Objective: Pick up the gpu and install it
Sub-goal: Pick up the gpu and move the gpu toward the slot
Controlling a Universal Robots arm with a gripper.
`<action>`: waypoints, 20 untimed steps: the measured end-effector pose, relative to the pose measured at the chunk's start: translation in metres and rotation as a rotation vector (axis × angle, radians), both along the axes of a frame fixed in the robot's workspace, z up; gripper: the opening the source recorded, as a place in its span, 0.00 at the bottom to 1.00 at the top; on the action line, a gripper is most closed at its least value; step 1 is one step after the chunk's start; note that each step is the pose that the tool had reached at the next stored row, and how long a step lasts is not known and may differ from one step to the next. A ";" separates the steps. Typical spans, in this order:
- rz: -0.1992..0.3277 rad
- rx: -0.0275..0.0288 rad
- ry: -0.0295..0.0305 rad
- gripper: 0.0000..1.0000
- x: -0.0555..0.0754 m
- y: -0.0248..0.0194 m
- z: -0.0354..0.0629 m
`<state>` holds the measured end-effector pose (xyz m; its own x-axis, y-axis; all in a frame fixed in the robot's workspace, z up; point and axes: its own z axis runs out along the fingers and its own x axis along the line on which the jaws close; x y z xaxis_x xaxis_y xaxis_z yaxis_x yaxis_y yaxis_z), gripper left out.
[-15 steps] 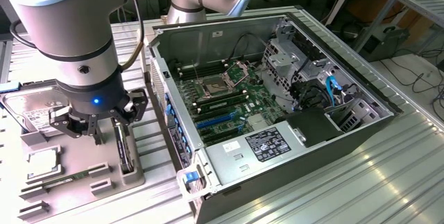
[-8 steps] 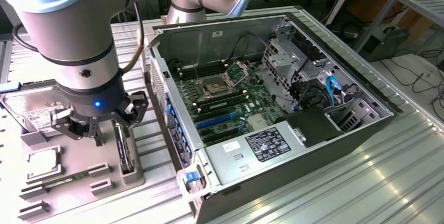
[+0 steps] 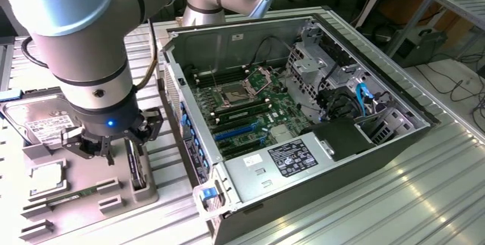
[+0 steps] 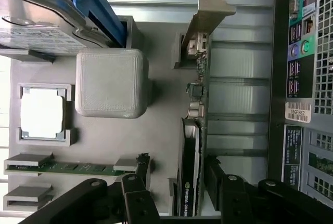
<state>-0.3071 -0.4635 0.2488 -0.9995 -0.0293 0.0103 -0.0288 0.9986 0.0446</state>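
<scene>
The task is at its very start: the gpu (image 4: pixel 190 148) stands on its long edge in a slot of the grey fixture tray (image 4: pixel 161 104), its silver bracket (image 4: pixel 209 7) at the end away from the gripper (image 4: pixel 176 171). Nothing shows it lifted out of its slot.

In the wrist view the gripper's two black fingers (image 4: pixel 139 171) stand apart, one on each side of the card, so the jaws straddle the gpu without being clamped on it. The finger on the computer's side looks very close to the card's face, though I cannot tell if it touches. The other one has a clear gap.

In the exterior view the gripper (image 3: pixel 127 145) hangs low over the fixture tray (image 3: pixel 144 198), which lies on the bench (image 3: pixel 424 199) at the exterior view's left of the open computer case (image 3: pixel 348 162). The hard drive (image 3: pixel 40 123), a processor chip (image 3: pixel 47 177) and a green memory stick (image 3: pixel 72 195) lie in their own places on the tray.

Inside the case, the blue expansion slots (image 3: pixel 236 132) on the motherboard (image 3: pixel 254 106) appear empty, so both the pick and the install are not yet done.
</scene>
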 end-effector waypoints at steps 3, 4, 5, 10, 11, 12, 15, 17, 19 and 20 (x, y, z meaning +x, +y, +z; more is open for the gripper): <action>-0.056 -0.0144 -0.0003 0.54 0.007 0.0057 -0.0175; -0.056 -0.0143 -0.0003 0.33 0.007 0.0057 -0.0176; -0.056 -0.0143 -0.0003 0.33 0.007 0.0057 -0.0176; -0.056 -0.0144 -0.0003 0.41 0.008 0.0119 -0.0209; -0.056 -0.0144 -0.0003 0.27 0.008 0.0119 -0.0209; -0.056 -0.0143 -0.0003 0.27 0.008 0.0119 -0.0209; -0.056 -0.0143 -0.0004 0.27 0.008 0.0119 -0.0210; -0.056 -0.0143 -0.0004 0.27 0.008 0.0119 -0.0210; -0.056 -0.0143 -0.0004 0.27 0.008 0.0119 -0.0210; -0.056 -0.0143 -0.0003 0.27 0.008 0.0119 -0.0209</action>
<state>-0.2995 -0.4516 0.2278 -0.9996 0.0268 0.0100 0.0271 0.9992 0.0303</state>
